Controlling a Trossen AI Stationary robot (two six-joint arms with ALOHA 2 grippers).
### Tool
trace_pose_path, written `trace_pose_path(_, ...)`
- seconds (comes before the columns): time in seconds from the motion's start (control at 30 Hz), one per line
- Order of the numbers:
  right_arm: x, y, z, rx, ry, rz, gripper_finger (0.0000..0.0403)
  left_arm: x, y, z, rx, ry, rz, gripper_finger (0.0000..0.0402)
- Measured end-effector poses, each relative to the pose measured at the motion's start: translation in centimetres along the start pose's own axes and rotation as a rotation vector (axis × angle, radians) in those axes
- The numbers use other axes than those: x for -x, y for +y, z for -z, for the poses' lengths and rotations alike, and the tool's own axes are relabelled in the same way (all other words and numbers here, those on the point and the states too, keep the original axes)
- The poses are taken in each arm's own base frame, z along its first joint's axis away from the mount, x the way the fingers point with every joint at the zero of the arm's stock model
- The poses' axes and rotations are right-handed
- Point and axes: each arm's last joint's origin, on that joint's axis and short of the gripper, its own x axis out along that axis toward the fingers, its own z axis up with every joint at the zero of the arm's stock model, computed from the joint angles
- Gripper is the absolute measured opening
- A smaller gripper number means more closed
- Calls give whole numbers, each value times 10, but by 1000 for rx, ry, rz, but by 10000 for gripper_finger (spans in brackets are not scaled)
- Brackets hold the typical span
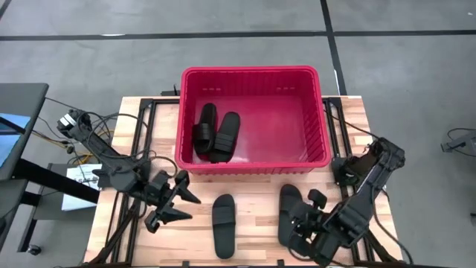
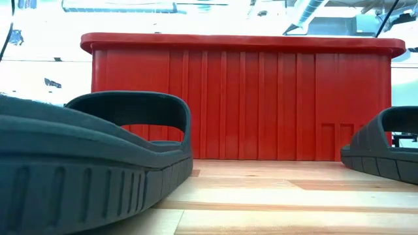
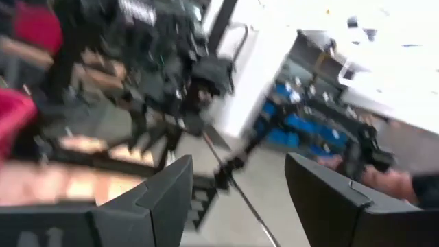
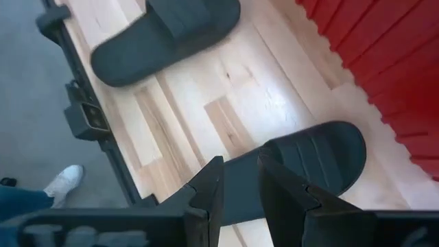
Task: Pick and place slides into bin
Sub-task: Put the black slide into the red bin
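Two slides [image 1: 217, 134] already lie side by side inside the red bin [image 1: 253, 72]; two more rest on the tabletop [image 1: 256, 197] in front of it. The right gripper [image 4: 239, 180] hangs with narrowly parted fingers well above the right-hand slide [image 4: 302, 165], apparently lined up to pinch it, though not clearly gripping yet. The middle slide [image 1: 224, 225] lies between the two sets of fingers. The left gripper [image 1: 181, 201] has fingers spread wide and empty, held beside that slide, likely waiting its turn
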Motion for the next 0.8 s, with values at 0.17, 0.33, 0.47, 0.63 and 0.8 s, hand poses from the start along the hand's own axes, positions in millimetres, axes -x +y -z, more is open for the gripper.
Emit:
trace_pose_path(0.17,-12,5,7,29,84,39,81,6,12,9,-8,243,-17,222)
trace_pose_path(0.33,-12,4,8,39,118,47,81,6,9,9,7,449,-123,219)
trace_pose_path(0.47,-9,-1,12,98,131,87,81,-6,-1,8,-29,543,-180,207)
trace_pose_path(0.63,-5,-2,19,164,143,105,81,-31,-5,22,-79,676,-259,190)
trace_pose_path(0.8,0,-1,29,232,148,103,81,-59,-7,48,-106,852,-287,177)
